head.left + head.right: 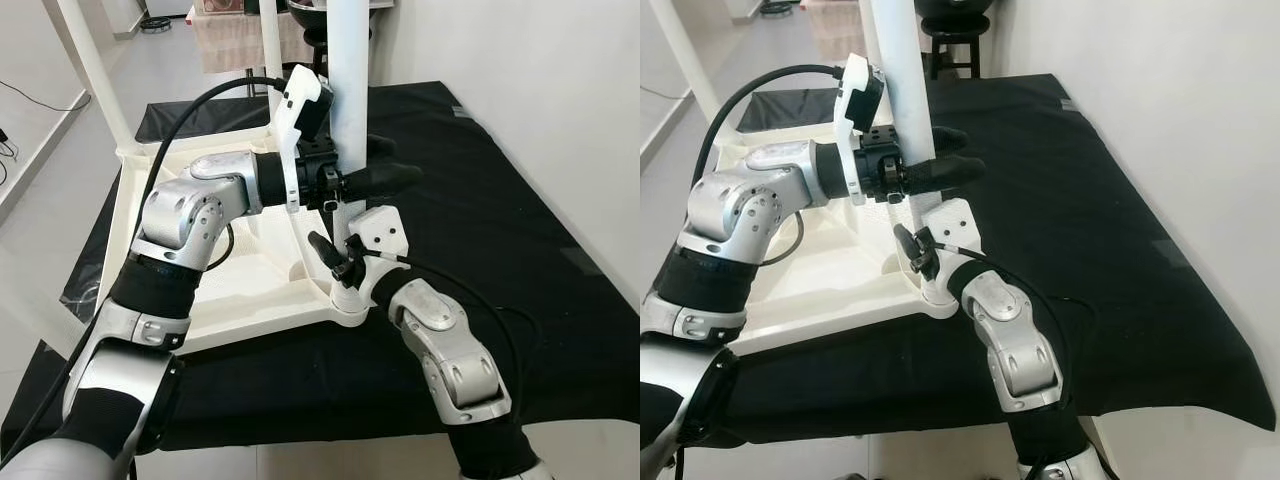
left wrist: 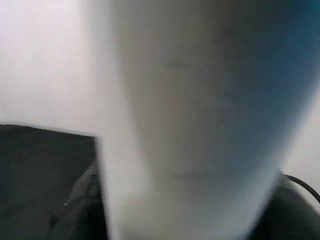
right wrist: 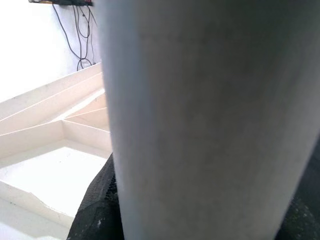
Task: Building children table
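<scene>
While my left pincer [image 1: 385, 165] clamps the smooth white cylindrical leg [image 1: 350, 90], my right pincer [image 1: 335, 258] grips its base at six o'clock, upright on the ribbed plastic tabletop [image 1: 230, 290] lying upside-down on black cloth [image 1: 500, 230].

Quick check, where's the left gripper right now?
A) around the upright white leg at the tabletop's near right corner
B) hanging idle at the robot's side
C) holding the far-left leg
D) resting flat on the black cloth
A: the left gripper has its black fingers either side of the upright white leg standing in the corner of the upside-down white tabletop, with the right gripper lower down at the same leg's base.
</scene>
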### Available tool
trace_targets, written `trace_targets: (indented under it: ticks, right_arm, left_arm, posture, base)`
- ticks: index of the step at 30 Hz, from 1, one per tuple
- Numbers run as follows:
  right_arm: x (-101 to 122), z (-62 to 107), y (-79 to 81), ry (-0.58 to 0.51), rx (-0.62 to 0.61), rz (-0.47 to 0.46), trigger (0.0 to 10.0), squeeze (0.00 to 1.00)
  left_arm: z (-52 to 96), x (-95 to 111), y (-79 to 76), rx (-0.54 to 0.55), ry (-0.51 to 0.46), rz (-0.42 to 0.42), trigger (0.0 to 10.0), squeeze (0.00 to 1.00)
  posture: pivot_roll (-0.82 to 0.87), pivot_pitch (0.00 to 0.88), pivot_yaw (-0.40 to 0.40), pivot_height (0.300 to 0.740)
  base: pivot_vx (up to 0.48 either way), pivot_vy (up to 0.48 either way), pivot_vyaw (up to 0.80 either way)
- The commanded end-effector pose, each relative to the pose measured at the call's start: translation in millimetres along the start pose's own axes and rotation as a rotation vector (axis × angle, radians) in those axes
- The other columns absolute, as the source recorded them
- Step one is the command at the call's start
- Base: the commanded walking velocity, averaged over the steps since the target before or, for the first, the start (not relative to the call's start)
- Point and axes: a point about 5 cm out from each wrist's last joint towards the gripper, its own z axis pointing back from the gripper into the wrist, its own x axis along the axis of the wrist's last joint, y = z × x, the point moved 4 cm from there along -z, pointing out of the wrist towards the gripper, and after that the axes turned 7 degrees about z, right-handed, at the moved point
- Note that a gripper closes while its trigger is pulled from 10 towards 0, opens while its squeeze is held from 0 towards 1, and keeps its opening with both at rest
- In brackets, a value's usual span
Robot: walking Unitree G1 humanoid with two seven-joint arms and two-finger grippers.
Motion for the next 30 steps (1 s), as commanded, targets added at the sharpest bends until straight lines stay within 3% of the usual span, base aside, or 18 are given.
trace_targets:
  ticks: [1, 8, 9, 10, 11, 12, 14, 15, 19, 20, 21, 22, 29, 30]
  right_arm:
    - [-54, 5.3, 0.8, 0.232, -0.023, -0.032, 0.0, 0.00]
    - [-53, 5.3, -2.4, 0.229, -0.025, -0.022, 0.0, 0.00]
    - [-50, 4.6, -5.2, 0.215, -0.028, -0.018, 2.2, 0.00]
    - [-44, 2.9, -2.0, 0.179, 0.038, -0.008, 10.0, 1.00]
    - [-44, 2.9, -2.0, 0.179, 0.038, -0.008, 10.0, 1.00]
    - [-29, 0.2, 1.4, 0.093, 0.166, 0.004, 10.0, 1.00]
    - [-21, -0.7, 1.5, 0.052, 0.216, 0.007, 10.0, 1.00]
    - [-3, -1.9, -4.6, -0.056, 0.316, 0.024, 10.0, 1.00]
    - [0, -1.3, -6.2, -0.070, 0.385, 0.027, 10.0, 1.00]
    - [4, 1.0, -6.0, -0.087, 0.481, 0.055, 10.0, 0.28]
    - [4, 1.0, -6.0, -0.087, 0.481, 0.055, 10.0, 0.28]
    - [7, 1.0, -7.8, -0.091, 0.571, 0.083, 10.0, 0.00]
    - [22, -10.7, -18.2, -0.113, 0.697, 0.135, 10.0, 0.00]
    - [32, -18.8, -21.9, -0.144, 0.725, 0.114, 8.8, 0.00]
  left_arm:
    - [-11.1, 4, -14.1, -0.093, 0.001, -0.016, 0.0, 0.00]
    - [-13.4, 5, -14.3, -0.093, -0.007, -0.013, 0.0, 0.00]
    - [-13.8, 5, -14.4, -0.094, -0.009, -0.012, 0.0, 0.00]
    - [-14.6, 5, -15.1, -0.097, -0.011, -0.011, 0.0, 0.00]
    - [-14.6, 5, -15.1, -0.097, -0.011, -0.011, 0.0, 0.00]
    - [-16.1, 4, -17.0, -0.106, -0.014, -0.008, 0.0, 0.00]
    - [-16.8, 4, -18.0, -0.111, -0.016, -0.007, 0.0, 0.00]
    - [-17.5, 3, -19.5, -0.119, -0.018, -0.005, 0.0, 0.00]
    - [-17.9, 3, -19.4, -0.120, -0.018, -0.004, 0.0, 0.00]
    - [-18.4, 3, -19.5, -0.122, -0.018, -0.005, 0.0, 0.00]
    - [-18.4, 3, -19.5, -0.122, -0.018, -0.005, 0.0, 0.00]
    - [-19.0, 3, -20.2, -0.127, -0.019, -0.006, 0.0, 0.00]
    - [-20.3, 3, -22.9, -0.143, -0.017, -0.010, 0.0, 0.00]
    - [-21.2, 1, -25.4, -0.153, -0.008, -0.012, 0.0, 0.00]
  posture:
    - [-0.01, 0.071, 0.027, 0.740]
    - [-0.01, 0.073, 0.030, 0.740]
    - [-0.01, 0.075, 0.030, 0.740]
    - [-0.01, 0.074, 0.029, 0.740]
    - [-0.01, 0.074, 0.029, 0.740]
    - [-0.01, 0.074, 0.031, 0.740]
    - [-0.01, 0.073, 0.031, 0.740]
    - [-0.01, 0.073, 0.031, 0.740]
    - [-0.02, 0.069, 0.035, 0.740]
    - [-0.02, 0.067, 0.034, 0.740]
    - [-0.02, 0.067, 0.034, 0.740]
    - [-0.02, 0.064, 0.037, 0.740]
    - [-0.01, 0.064, 0.039, 0.740]
    - [-0.01, 0.067, 0.040, 0.740]
  base:
    - [0.000, 0.000, 0.00]
    - [0.000, 0.000, 0.00]
    - [0.000, 0.000, 0.00]
    - [0.000, 0.000, 0.00]
    - [0.000, 0.000, 0.00]
    - [0.000, 0.000, 0.00]
    - [0.000, 0.000, 0.00]
    - [0.000, 0.000, 0.00]
    - [0.000, 0.000, 0.00]
    - [0.000, 0.000, 0.00]
    - [0.000, 0.000, 0.00]
    - [0.000, 0.000, 0.00]
    - [0.000, 0.000, 0.00]
    - [0.000, 0.000, 0.00]
